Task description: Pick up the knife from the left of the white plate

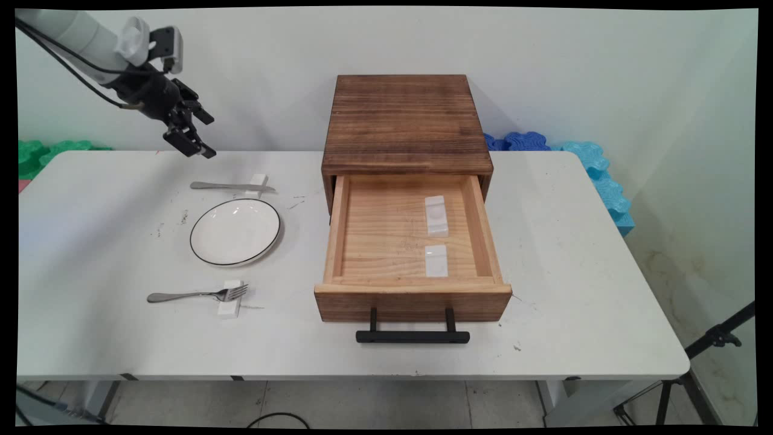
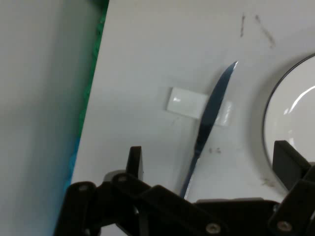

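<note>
The gripper (image 1: 196, 134) hung above the table's (image 1: 90, 338) far left, fingers spread and holding nothing, nearest the knife (image 2: 209, 120) lying across its small white rest (image 2: 186, 104) (the plate (image 1: 235, 231) sat just beside), wooden drawer (image 1: 413, 241) pulled out

Silver knife (image 1: 232, 186) flat across small white rest (image 1: 258, 182), beside plate (image 1: 235, 232).

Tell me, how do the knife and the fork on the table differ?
The knife lies on the plate's far side, near the open gripper; the fork lies on its near side. The knife ends in a flat blade, the fork in tines. Both are metal, each propped on a small white rest, handles pointing left.
</note>
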